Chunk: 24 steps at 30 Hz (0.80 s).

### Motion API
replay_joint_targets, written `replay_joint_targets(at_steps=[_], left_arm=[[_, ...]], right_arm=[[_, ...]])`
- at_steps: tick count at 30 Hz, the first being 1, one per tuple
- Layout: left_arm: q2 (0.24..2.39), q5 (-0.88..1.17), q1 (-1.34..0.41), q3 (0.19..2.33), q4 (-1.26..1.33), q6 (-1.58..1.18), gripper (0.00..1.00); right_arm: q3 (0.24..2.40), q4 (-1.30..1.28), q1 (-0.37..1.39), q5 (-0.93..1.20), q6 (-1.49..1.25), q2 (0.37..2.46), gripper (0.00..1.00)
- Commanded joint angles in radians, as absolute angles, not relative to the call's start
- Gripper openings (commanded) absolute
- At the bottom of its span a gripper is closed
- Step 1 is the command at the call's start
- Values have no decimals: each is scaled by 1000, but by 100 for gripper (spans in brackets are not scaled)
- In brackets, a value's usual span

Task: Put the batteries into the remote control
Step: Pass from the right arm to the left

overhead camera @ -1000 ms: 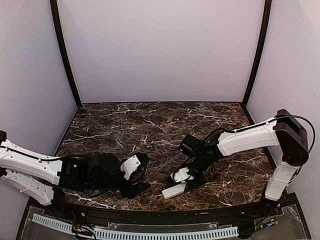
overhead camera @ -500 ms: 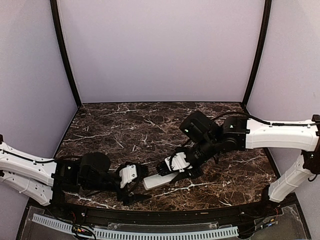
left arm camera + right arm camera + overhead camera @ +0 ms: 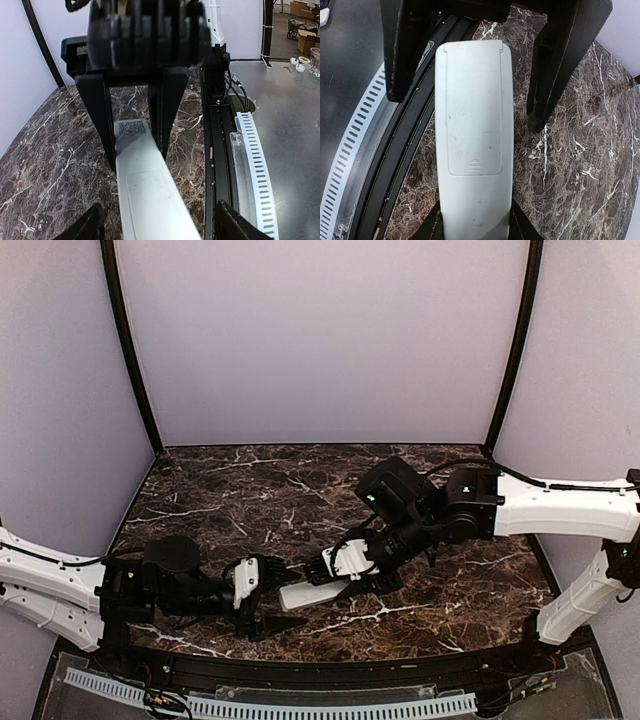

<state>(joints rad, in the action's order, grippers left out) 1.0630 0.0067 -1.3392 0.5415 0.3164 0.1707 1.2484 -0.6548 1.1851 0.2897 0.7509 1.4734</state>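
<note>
While gripped by the right hand [image 3: 345, 565], remote control [image 3: 310, 594] between the left hand's [image 3: 262, 598] spread fingers.

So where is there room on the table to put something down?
The whole back of the marble table toward the rear wall is bare, and so is the right side under the right arm. It is crowded at the near middle, where both sets of jaws meet around the remote control.
</note>
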Motion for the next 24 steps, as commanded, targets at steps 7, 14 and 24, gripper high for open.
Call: replay_joint_targets(at_steps=[7,14,24], left_arm=[[1113,56,-1354,587,291,176,59],[1085,-27,-1358,597,277,165,47],[1075,-94,-1358,612,191,143,18]], right_arm=[[1278,-622,1190,266,699,1474,12],[1272,-627,1191,268,699,1461,12],[1278,-621,1191,266,693,1455,11]])
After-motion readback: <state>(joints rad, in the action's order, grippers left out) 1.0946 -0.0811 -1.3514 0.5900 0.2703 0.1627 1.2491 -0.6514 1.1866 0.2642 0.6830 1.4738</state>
